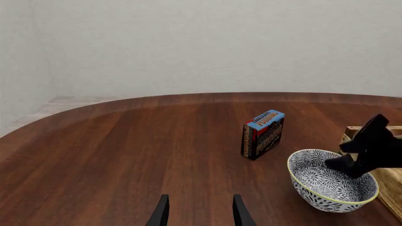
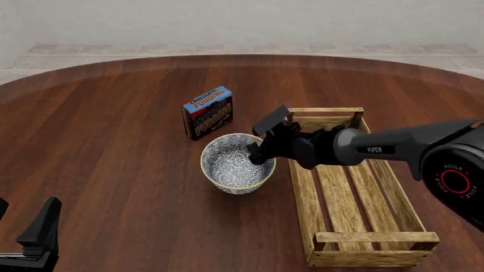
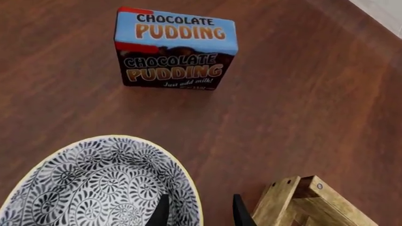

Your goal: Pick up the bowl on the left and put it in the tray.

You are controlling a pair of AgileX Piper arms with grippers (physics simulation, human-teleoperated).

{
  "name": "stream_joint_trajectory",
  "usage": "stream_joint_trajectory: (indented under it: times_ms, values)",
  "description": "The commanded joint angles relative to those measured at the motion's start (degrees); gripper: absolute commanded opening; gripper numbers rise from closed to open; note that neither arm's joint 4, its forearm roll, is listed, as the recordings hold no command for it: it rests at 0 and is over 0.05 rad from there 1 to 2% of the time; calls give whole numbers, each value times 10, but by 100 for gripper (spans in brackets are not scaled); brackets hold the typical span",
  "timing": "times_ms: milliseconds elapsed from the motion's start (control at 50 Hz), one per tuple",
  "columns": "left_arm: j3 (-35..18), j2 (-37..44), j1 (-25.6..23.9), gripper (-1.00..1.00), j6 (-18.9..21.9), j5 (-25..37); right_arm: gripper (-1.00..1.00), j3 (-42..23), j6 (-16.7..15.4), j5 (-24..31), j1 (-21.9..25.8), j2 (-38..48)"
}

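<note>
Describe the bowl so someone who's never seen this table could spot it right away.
On the round wooden table, find the long slatted tray. The bowl sits just off its left side, in front of the upright pudding box. It's the only round thing: white with dense dark-blue floral pattern and a pale rim, the right gripper at its edge.

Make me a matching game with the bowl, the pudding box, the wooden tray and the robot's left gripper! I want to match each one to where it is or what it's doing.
Things:
1. bowl
2. pudding box
3. tray
4. left gripper

Places or states:
A. stands upright on the table, beyond the bowl
B. near the front edge, jaws apart, holding nothing
C. its rim sits between the right gripper's jaws
D. lies right of the bowl with nothing in it

Pairs: 1-C, 2-A, 3-D, 4-B
</note>
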Motion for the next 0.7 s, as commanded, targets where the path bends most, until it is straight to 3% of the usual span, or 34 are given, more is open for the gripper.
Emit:
stream_joint_trajectory:
  times_ms: [20,700]
  values:
    - [0,0,0,100,0,0,100,-2,1,-1,0,8]
    - [0,0,0,100,0,0,100,-23,-2,6,-2,32]
